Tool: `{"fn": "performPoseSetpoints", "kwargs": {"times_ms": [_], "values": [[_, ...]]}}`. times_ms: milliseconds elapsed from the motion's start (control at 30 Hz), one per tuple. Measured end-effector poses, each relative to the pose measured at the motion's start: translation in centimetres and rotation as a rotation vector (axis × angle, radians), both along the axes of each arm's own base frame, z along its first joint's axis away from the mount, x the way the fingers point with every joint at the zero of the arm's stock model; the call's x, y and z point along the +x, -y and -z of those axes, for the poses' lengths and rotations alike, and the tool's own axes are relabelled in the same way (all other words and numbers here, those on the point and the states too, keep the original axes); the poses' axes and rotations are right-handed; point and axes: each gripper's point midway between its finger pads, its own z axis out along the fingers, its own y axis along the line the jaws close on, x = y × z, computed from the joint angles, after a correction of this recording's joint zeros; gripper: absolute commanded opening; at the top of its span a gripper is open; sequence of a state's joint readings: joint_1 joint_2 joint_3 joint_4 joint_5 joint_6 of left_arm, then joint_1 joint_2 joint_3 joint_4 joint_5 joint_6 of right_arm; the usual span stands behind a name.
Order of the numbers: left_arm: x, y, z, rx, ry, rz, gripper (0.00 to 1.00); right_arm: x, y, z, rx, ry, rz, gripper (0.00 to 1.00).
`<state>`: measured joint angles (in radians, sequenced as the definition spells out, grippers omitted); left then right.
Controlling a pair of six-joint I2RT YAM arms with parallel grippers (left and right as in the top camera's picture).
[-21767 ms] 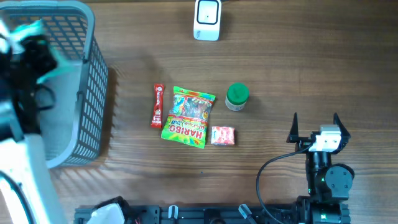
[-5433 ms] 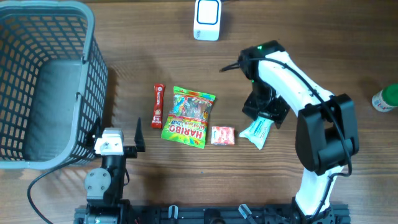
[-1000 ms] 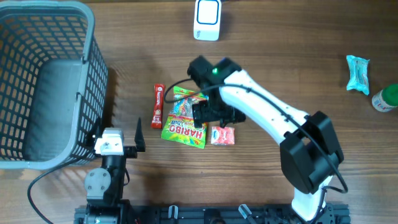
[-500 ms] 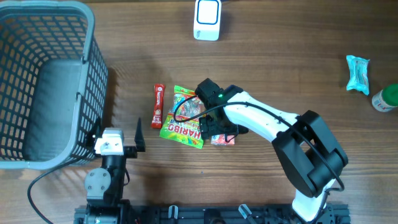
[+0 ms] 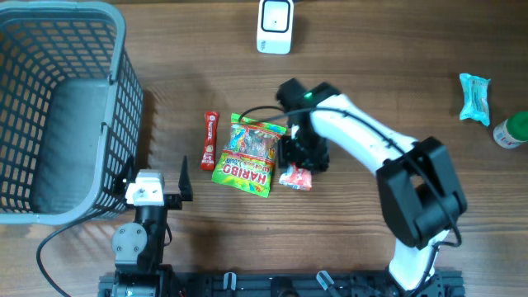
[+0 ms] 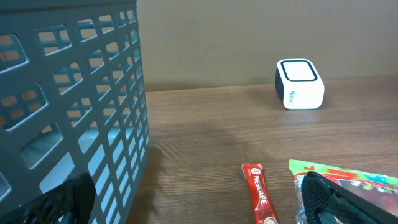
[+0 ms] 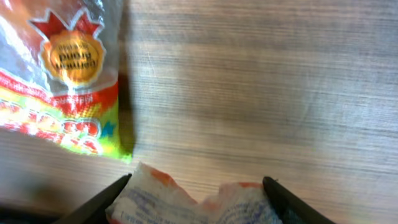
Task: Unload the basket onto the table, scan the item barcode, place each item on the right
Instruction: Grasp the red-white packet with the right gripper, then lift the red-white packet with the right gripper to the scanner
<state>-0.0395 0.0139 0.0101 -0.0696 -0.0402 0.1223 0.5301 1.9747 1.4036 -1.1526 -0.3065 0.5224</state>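
Just below the middle of the overhead frame, the small pink-and-white crinkled sweet packet (image 5: 295, 178) lies on the brown wooden table (image 5: 396, 91), between the right gripper's part-open fingers. A green Haribo gummy bag (image 5: 247, 155) lies just left of it. At lower left, the left gripper (image 5: 159, 174) rests with jaws spread wide.

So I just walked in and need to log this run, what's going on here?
The right gripper is down over the small pink packet beside the Haribo bag, jaws at either end; a firm grip isn't clear yet. The left gripper rests open by the basket. The scanner stands apart at the far side.
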Motion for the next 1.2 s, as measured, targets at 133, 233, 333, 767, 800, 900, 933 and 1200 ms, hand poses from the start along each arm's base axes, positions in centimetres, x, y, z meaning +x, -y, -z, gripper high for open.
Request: {"fn": "performPoseSetpoints", "kwargs": {"times_ms": [133,233,333,767,800,900,933,1200], "values": [[0.0,0.0,0.0,0.000,0.000,0.000,1.00,1.0,2.5,-1.4,0.136,-0.122,0.173,0.65],[0.0,0.0,0.0,0.000,0.000,0.000,1.00,1.6,4.1,-2.0,0.188,-0.161,0.244,0.64],[0.0,0.0,0.0,0.000,0.000,0.000,1.00,2.3,4.5,-2.1,0.216,-0.146,0.250,0.64],[0.0,0.0,0.0,0.000,0.000,0.000,1.00,26.6,0.9,-14.9,0.411,0.969,0.112,0.58],[0.0,0.0,0.0,0.000,0.000,0.000,1.00,28.1,0.8,-16.2,0.382,1.066,0.119,0.58],[0.0,0.0,0.0,0.000,0.001,0.000,1.00,31.1,-1.4,-19.2,0.375,1.300,0.108,0.56],[0.0,0.0,0.0,0.000,0.000,0.000,1.00,32.2,-2.4,-19.8,0.370,1.385,0.099,0.55],[0.0,0.0,0.0,0.000,0.000,0.000,1.00,37.8,-3.9,-13.3,0.227,1.622,0.154,0.55]]}}
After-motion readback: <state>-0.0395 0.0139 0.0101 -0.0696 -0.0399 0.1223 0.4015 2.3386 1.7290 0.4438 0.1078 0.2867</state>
